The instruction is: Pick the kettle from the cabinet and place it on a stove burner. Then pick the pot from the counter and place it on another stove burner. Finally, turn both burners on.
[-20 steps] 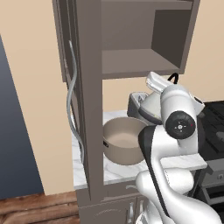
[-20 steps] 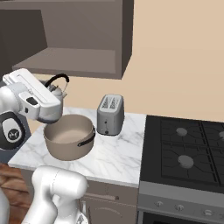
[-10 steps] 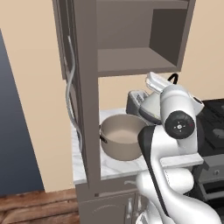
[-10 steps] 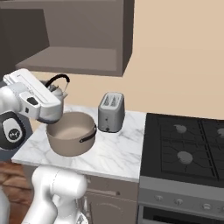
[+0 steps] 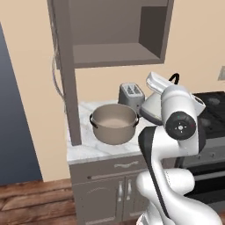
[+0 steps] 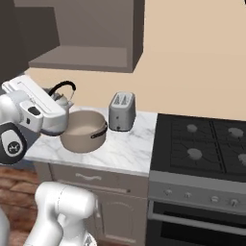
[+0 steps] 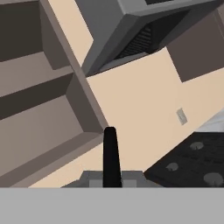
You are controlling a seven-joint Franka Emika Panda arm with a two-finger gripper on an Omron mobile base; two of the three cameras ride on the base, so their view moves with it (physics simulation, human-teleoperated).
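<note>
Kettle [image 6: 61,98] hangs upright, handle arching topmost (claw [image 6: 65,89] clamped on it), above the pot [image 6: 85,130].

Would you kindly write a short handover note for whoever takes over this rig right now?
Hand: shut on the kettle's black handle, carrying it above the pot.
Pot: on the counter, left of the toaster.
Stove: nothing on its burners.
Done: kettle taken out of the cabinet.
Left: set the kettle on a burner, move the pot to another, turn both on.
</note>
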